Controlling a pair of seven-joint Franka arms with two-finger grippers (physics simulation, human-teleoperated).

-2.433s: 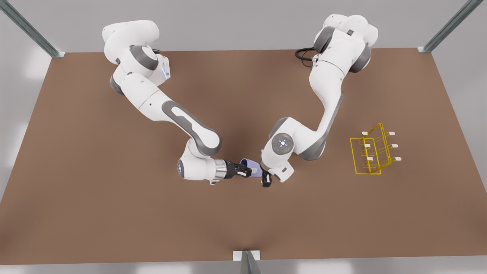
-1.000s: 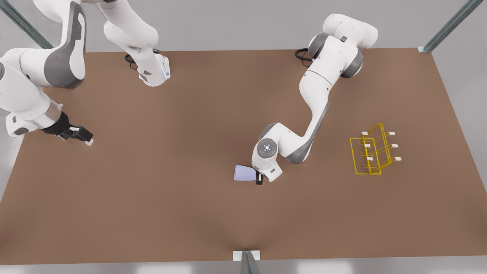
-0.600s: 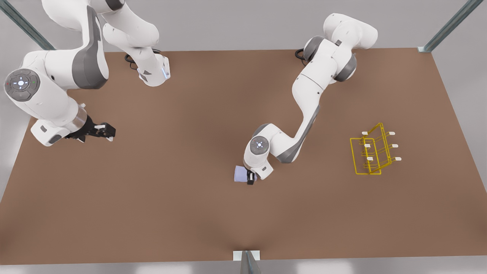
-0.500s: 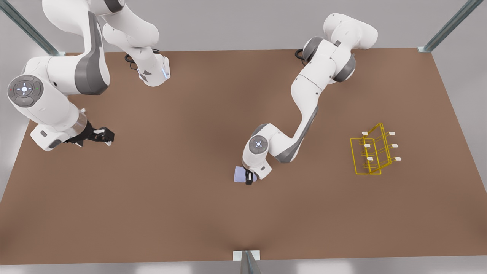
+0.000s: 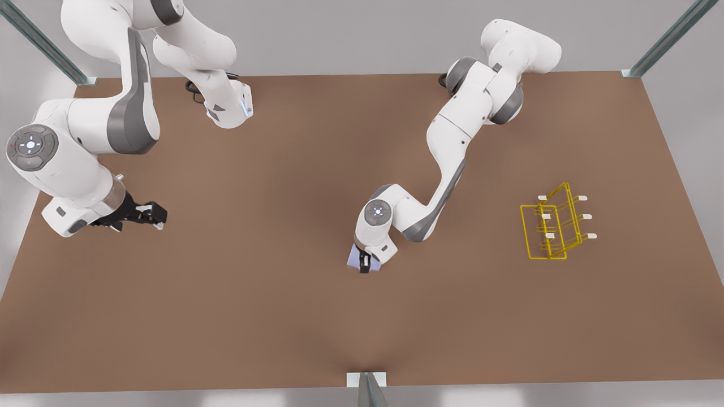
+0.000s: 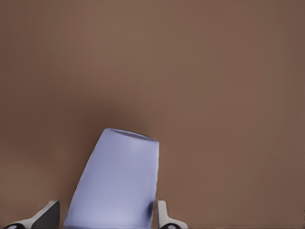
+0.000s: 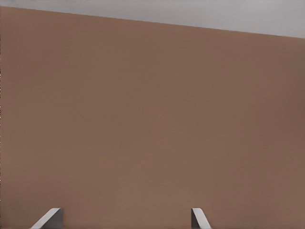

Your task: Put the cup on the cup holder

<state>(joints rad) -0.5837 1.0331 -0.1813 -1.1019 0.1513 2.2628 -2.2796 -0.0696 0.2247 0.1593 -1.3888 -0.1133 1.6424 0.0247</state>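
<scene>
Lavender-blue tapered cup (image 5: 354,258) sits pinched in the left gripper (image 5: 364,263) mid-table, well apart from the yellow wire cup holder (image 5: 553,223). Right gripper (image 5: 154,215) waits spread near the brown table (image 5: 283,316) edge.

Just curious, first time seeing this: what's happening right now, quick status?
Left gripper shut on the cup, mid-table. Right gripper open, waiting far off. Cup holder empty, path clear.
</scene>
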